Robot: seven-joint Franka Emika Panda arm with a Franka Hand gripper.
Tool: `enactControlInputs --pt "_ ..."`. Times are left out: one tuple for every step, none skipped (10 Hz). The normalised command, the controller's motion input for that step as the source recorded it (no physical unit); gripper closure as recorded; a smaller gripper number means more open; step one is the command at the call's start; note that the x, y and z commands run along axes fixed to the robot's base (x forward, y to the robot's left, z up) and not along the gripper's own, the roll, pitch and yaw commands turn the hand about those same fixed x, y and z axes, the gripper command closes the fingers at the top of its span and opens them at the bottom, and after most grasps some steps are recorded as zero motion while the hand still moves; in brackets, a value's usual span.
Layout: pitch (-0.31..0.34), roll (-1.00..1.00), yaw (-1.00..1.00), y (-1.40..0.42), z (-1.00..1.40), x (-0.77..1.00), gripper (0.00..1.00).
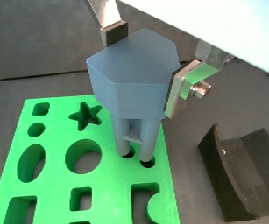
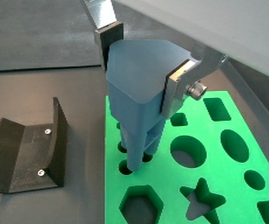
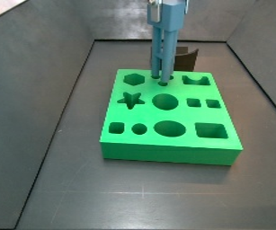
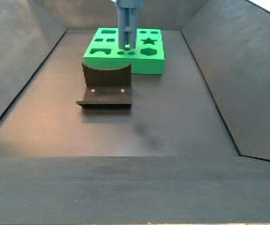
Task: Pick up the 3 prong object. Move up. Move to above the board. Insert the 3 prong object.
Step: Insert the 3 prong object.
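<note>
The 3 prong object (image 1: pixel 134 79) is a steel-blue piece with a blocky head and long thin legs, held upright. My gripper (image 1: pixel 148 63) is shut on its head, one silver finger pressed to each side, as both wrist views show (image 2: pixel 146 61). The legs point straight down at the green board (image 1: pixel 54 188), and their tips sit at small round holes near the board's edge. In a side view the object (image 3: pixel 163 45) stands over the board's far row (image 3: pixel 164 144). I cannot tell how deep the tips reach.
The dark L-shaped fixture (image 2: pixel 25 153) stands on the floor beside the board, also seen as the fixture (image 4: pixel 105 88) in front of the board (image 4: pixel 155 57). Grey bin walls slope up on all sides.
</note>
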Motion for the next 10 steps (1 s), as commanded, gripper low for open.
enactControlInputs --pt "0.0 0.02 0.05 0.03 -0.15 0.05 1.0" --pt "0.0 0.0 0.03 0.02 -0.14 0.06 1.0" --pt "0.0 0.0 0.0 0.02 -0.14 0.02 1.0" --pt "0.0 0.01 0.0 0.07 -0.19 0.03 1.0" --pt "0.0 0.0 0.0 0.14 -0.14 0.03 1.0" --pt "0.0 0.0 0.0 0.13 -0.14 0.0 1.0" --pt "0.0 0.0 0.0 0.1 -0.16 0.0 1.0" --pt "-0.019 0.0 -0.13 0.0 -0.17 0.0 1.0" --pt "-0.02 0.0 -0.16 0.0 -0.14 0.0 1.0" --pt "-0.014 0.0 -0.17 0.0 -0.07 0.0 1.0"
